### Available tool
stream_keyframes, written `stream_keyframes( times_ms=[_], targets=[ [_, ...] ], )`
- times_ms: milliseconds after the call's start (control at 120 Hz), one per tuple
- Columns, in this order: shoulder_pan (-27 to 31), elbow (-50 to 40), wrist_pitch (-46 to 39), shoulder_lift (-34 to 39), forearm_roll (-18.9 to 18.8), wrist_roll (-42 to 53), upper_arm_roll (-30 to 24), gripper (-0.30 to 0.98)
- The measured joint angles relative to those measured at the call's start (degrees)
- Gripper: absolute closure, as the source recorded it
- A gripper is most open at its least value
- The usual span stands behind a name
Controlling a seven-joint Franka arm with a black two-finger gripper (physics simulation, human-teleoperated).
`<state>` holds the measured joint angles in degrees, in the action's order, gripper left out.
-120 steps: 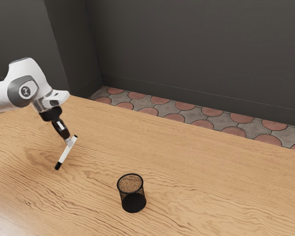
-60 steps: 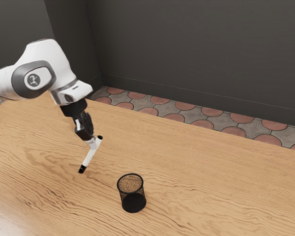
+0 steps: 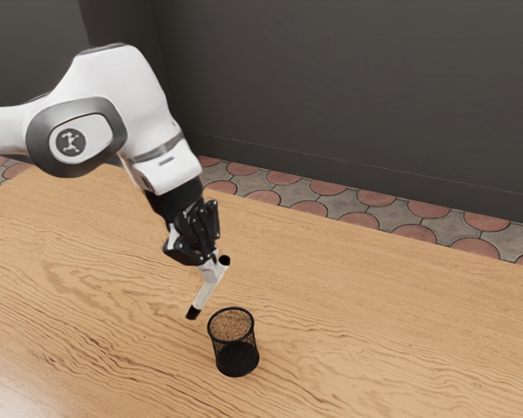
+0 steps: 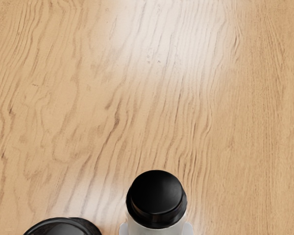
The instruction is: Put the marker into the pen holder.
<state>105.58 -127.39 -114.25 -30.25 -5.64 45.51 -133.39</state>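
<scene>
Carrying seemed the step in hand: from the exterior view's left, a white arm [image 3: 126, 96] held the marker [image 3: 208, 292] tilted in its clamped jaws, near the pen holder [image 3: 233, 341], well in from the tabletop's [image 3: 357, 322] far edge. Next likely called for centring and straightening. Smooth, black-ended white cylinder; round black mesh cup; wavy-grained wood.

Glossy wood table [image 3: 357, 322], mesh holder [image 3: 236, 358]

Black cylindrical mesh pen holder [image 3: 236, 355]: upright on brown wooden desk [image 3: 383, 322]. White, black-ended cylindrical marker [image 3: 207, 293]: in black two-finger tool [image 3: 211, 261], to the holder's exterior-view left.
</scene>
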Motion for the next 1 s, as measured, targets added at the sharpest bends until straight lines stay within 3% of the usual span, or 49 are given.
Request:
stream_keyframes(
  times_ms=[150, 333, 767, 1000],
  targets=[
    [-1.8, -0.1, -1.0, 0.4, 0.1, -0.1, 0.0, 0.79],
    [-2.4, -0.3, -6.7, 3.0, -0.2, -0.4, 4.4, 0.79],
    [-3.4, -7.3, -16.9, 1.1, 0.0, -1.5, 8.7, 0.79],
    [-5.7, -10.4, -26.2, 1.5, -0.8, -2.2, 12.9, 0.79]
  ],
)
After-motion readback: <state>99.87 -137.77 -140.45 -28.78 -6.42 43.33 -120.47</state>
